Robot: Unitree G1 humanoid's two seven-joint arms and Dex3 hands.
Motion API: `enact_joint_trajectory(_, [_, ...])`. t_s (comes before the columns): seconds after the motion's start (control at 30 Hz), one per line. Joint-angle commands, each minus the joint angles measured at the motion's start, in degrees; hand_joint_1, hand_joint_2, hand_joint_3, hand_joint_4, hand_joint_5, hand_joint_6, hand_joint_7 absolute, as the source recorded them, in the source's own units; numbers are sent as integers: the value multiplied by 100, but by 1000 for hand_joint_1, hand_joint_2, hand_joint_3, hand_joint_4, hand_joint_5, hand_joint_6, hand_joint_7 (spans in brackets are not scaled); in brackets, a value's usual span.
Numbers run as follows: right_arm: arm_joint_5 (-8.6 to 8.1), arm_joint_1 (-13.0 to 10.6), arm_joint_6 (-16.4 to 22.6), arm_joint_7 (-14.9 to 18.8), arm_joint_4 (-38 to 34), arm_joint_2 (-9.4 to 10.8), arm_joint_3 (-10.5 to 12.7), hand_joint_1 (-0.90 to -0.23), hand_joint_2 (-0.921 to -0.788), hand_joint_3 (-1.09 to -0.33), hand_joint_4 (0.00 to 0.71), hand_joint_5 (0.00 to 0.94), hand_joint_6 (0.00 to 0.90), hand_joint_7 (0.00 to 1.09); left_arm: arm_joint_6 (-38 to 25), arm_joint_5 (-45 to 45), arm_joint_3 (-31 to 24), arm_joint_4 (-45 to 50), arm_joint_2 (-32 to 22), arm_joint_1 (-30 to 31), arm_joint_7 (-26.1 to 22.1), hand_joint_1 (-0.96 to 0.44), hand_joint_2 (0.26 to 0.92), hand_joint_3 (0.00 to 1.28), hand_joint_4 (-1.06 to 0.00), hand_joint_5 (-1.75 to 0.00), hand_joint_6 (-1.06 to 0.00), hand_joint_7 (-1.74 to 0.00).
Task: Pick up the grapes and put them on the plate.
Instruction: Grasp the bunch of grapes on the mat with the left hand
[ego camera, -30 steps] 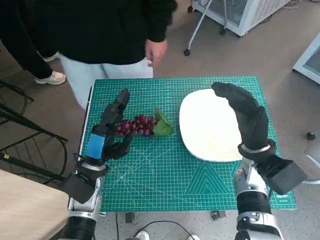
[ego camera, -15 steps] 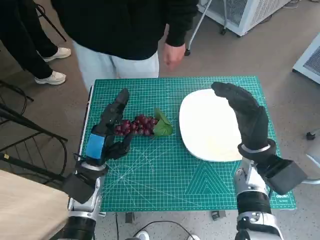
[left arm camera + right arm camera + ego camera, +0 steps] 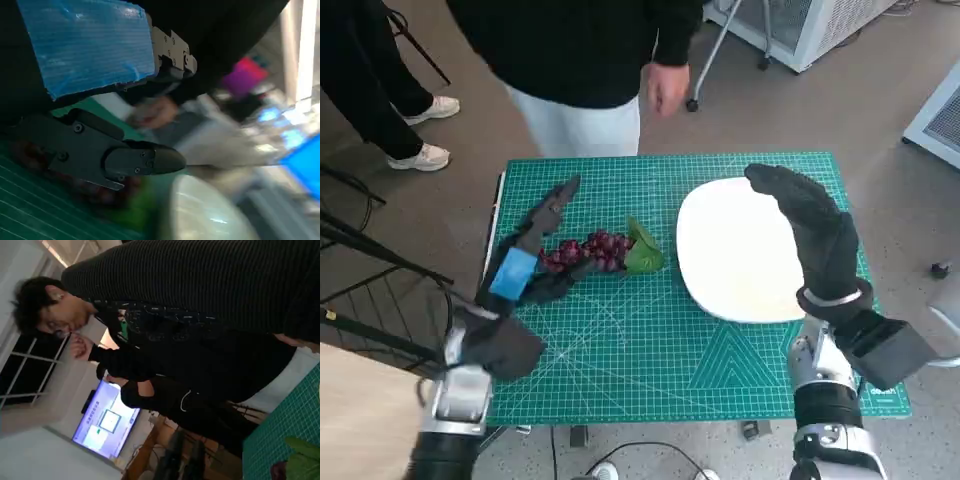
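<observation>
The grapes (image 3: 588, 251), a dark red bunch with a green leaf (image 3: 644, 250), lie on the green cutting mat (image 3: 650, 350) covering the tabletop, just left of the white plate (image 3: 740, 250) and apart from it. The left hand (image 3: 535, 250) moves above the bunch's left end, its fingers (image 3: 555, 205) spread and extended along the far side of the fruit; the hand grips nothing. The left wrist view is blurred, showing a black finger (image 3: 135, 160) above the mat. The right hand (image 3: 815, 235) hovers over the plate's right side, fingers extended and apart, holding nothing. A person (image 3: 580, 50) in a black top stands at the far edge.
</observation>
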State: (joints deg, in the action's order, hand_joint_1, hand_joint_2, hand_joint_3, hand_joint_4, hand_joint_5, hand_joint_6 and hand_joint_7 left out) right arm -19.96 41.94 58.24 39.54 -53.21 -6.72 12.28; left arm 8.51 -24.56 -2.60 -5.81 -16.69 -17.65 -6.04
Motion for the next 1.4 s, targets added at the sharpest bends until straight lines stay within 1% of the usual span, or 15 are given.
enact_joint_trajectory(0.03, [39, -71, -95, -4, -9, -4, -23, -598, -921, -647, 221, 3, 4, 353, -1306, -479, 263, 687, -80, -58, -336, -544, 898, 28, -68, 0, -157, -1])
enact_joint_trajectory(0.17, [37, -68, -93, 1, -13, -5, -22, -597, -921, -647, 221, 2, 5, 351, -1888, -786, 505, 722, -134, -260, -476, -502, 864, 10, -41, 0, -161, -4])
enact_joint_trajectory(0.4, [42, -63, -90, -25, -22, -1, -13, -584, -921, -645, 223, 3, 9, 348, -2891, -1189, 989, 525, -149, -720, -834, -488, 832, 1, -27, 0, -168, -6])
enact_joint_trajectory(0.57, [25, -68, -107, -23, -17, 8, -9, -571, -921, -644, 224, 3, 12, 344, -3293, -1311, 1276, 209, -125, -1014, -916, -487, 822, 0, -18, 0, -165, -3])
enact_joint_trajectory(0.87, [-9, -95, -117, -2, 8, 22, -3, -565, -921, -641, 225, 3, 18, 338, -3603, -1328, 1747, -635, -137, -1580, -1100, -472, 812, 0, -1, 1, -158, 0])
enact_joint_trajectory(1.07, [47, -97, -81, -61, -11, 14, -4, -563, -921, -640, 227, 3, 21, 333, -3699, -1347, 2026, -1216, -94, -1981, -1168, -459, 806, 0, 1, 1, -158, -1])
enact_joint_trajectory(1.23, [98, -91, -66, -122, -31, 7, -13, -561, -921, -640, 228, 3, 24, 329, -3656, -1328, 2213, -1746, -15, -2293, -1120, -454, 804, 0, 1, 1, -159, -1])
enact_joint_trajectory(1.4, [128, -109, -56, -172, -13, 4, -32, -555, -921, -642, 228, 3, 25, 325, -3463, -1256, 2349, -2398, 70, -2608, -1061, -438, 802, 0, 1, 1, -160, -1])
